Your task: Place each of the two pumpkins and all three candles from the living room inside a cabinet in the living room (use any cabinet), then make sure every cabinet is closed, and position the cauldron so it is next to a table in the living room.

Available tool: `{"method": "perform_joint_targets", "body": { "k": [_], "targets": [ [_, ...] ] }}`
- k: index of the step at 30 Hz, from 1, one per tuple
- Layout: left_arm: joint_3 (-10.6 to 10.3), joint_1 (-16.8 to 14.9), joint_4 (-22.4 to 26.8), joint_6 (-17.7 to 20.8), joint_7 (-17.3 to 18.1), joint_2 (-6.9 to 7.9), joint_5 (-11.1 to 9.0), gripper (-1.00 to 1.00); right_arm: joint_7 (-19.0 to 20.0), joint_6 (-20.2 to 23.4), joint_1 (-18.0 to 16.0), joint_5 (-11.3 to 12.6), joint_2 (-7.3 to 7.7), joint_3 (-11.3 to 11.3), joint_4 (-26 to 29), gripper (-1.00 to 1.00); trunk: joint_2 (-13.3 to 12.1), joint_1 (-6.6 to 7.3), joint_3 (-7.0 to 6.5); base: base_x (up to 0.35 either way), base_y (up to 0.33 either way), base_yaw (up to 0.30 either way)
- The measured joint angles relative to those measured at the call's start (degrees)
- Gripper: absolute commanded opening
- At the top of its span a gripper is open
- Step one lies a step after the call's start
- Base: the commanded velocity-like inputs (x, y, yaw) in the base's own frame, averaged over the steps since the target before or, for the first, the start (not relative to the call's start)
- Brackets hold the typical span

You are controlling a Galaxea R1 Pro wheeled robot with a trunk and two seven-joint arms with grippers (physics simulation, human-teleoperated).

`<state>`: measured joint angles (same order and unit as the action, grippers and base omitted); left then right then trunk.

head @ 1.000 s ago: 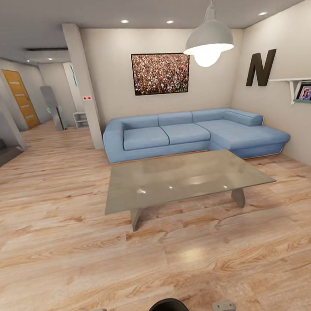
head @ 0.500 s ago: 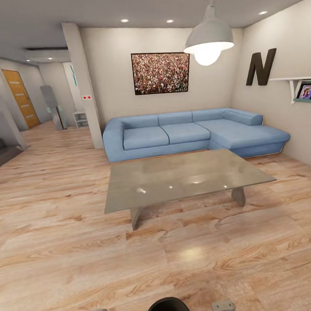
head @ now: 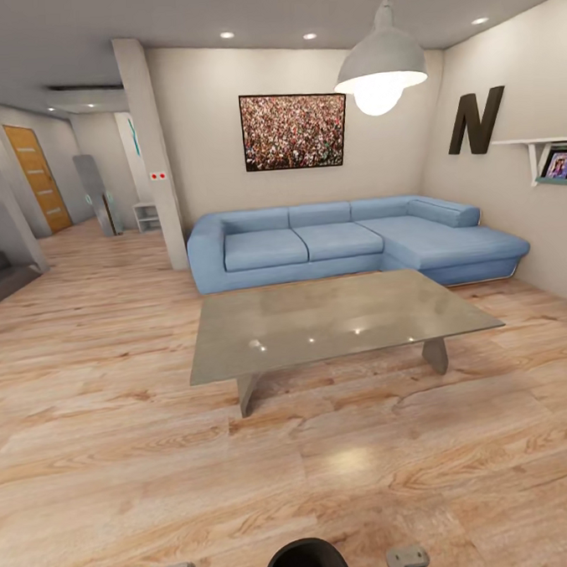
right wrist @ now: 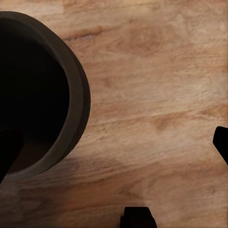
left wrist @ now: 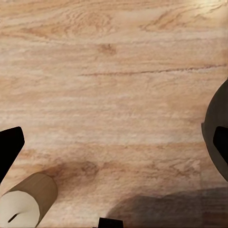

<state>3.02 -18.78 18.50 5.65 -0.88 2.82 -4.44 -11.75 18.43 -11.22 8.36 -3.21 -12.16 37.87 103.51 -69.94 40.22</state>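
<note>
Grippers over wood floor (head: pixel 116 428), grey table (head: pixel 336 318), blue sofa (head: pixel 348 242)

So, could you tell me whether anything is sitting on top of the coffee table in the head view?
No, the coffee table's grey top is bare, showing nothing but small reflections of the ceiling lights.

A blue corner sofa (head: pixel 348 244) is seen at the frame's centre against the far wall, with a crowd picture (head: pixel 293 131) hung above it. A pendant lamp (head: pixel 380 66) is lit at upper right, beside a black letter N (head: pixel 475 122). An orange door (head: pixel 37 177) is set at far left. Wooden flooring (head: pixel 118 461) is spread across the lower frame.
</note>
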Motion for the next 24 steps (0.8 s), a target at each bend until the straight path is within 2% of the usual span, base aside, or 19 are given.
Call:
{"method": "perform_joint_targets", "body": {
  "k": [5, 7, 12, 14, 16, 17, 20, 24],
  "targets": [
    [0.0, 0.0, 0.0, -0.6, 0.2, -0.01, 0.0, 1.0, 0.0, -0.3, 0.0, 0.0, -0.06, 0.0, 0.3, 1.0, 0.0, 0.0, 0.0, 0.0, 0.0, 0.0],
    [0.1, 0.0, 0.1, -0.5, 0.1, -0.14, 0.0, 1.0, -0.1, -0.5, 0.0, 0.0, -0.09, 0.0, 0.6, 1.0, 0.8, -0.43, 0.35, 0.0, 0.0, 0.0],
    [0.1, -0.2, 1.8, 1.4, -0.9, -2.03, -0.2, 1.0, -0.2, 0.2, 0.0, 0.1, -0.47, -0.1, 0.8, 1.0, 2.8, -1.53, 1.25, 0.0, 0.0, 0.0],
    [0.2, -0.3, 5.6, 4.7, -2.3, -2.51, -0.2, 1.0, -0.3, 2.3, 0.0, 0.2, -1.63, 0.0, 1.7, 1.0, 3.2, -1.76, 1.43, 0.0, 0.0, 0.0],
    [0.2, -0.4, 12.3, 11.5, -3.5, -2.99, -0.2, 1.0, -0.4, 7.4, -0.8, 0.3, -3.16, 0.2, 4.4, 1.0, 3.2, -1.75, 1.42, 0.0, 0.0, 0.0],
    [0.1, -0.4, 14.3, 13.5, -3.7, -3.16, -0.2, 1.0, -0.4, 8.8, -1.1, 0.3, -3.44, 0.3, 5.4, 1.0, 3.2, -1.76, 1.43, 0.0, 0.0, 0.0],
    [0.0, -0.4, 23.1, 23.1, -4.4, -4.86, -0.3, 1.0, -0.6, 15.2, -2.3, 0.2, -4.24, 0.5, 10.6, 1.0, 4.0, -2.19, 1.78, 0.0, 0.0, 0.0],
    [0.0, -0.4, 24.7, 25.1, -4.6, -5.85, -0.3, 1.0, -0.6, 15.8, -2.6, 0.2, -4.55, 0.5, 11.6, 1.0, 5.6, -3.07, 2.51, 0.0, 0.0, 0.0]
  ]
}}
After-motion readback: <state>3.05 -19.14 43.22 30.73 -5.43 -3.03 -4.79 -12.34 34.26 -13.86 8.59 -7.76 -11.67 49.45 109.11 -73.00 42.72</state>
